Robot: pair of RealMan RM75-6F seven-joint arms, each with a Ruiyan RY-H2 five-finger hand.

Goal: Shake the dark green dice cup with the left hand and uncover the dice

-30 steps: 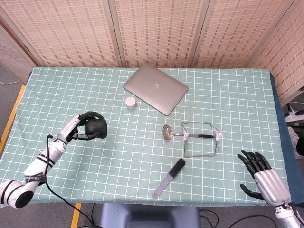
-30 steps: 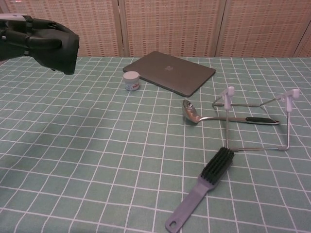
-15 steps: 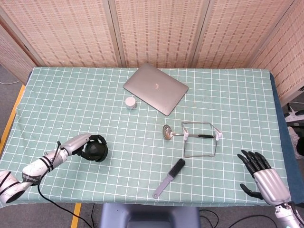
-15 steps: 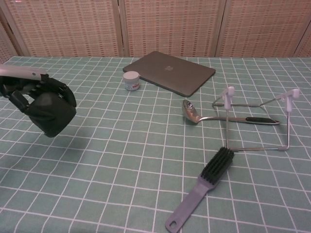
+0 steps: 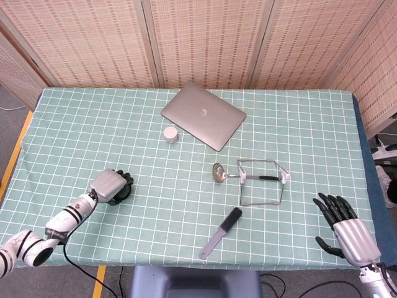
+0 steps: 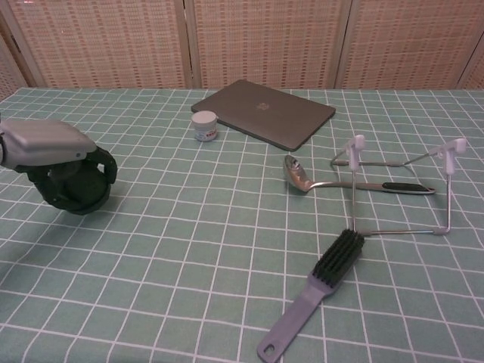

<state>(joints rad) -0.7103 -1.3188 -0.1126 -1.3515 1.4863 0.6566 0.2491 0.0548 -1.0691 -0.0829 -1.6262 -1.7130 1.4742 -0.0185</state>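
The dark green dice cup (image 6: 79, 189) is held tilted just above the green checked tablecloth at the left; in the head view only a sliver of the cup (image 5: 120, 194) shows under the hand. My left hand (image 5: 109, 185) (image 6: 54, 151) lies over the cup from above, fingers wrapped around it. No dice are visible; the cup and hand hide whatever is beneath. My right hand (image 5: 344, 231) hovers at the table's front right corner with its fingers spread and nothing in it; the chest view does not show it.
A closed grey laptop (image 5: 203, 115) lies at the back centre, with a small white jar (image 5: 170, 134) next to it. A metal spoon (image 5: 221, 173) and a wire stand (image 5: 262, 182) sit right of centre. A grey brush (image 5: 222, 231) lies near the front edge.
My left hand has swung the cup down from a raised, tilted pose and is still tipping it mouth-down just above the cloth, the hand turning over its top. The right hand has barely moved.
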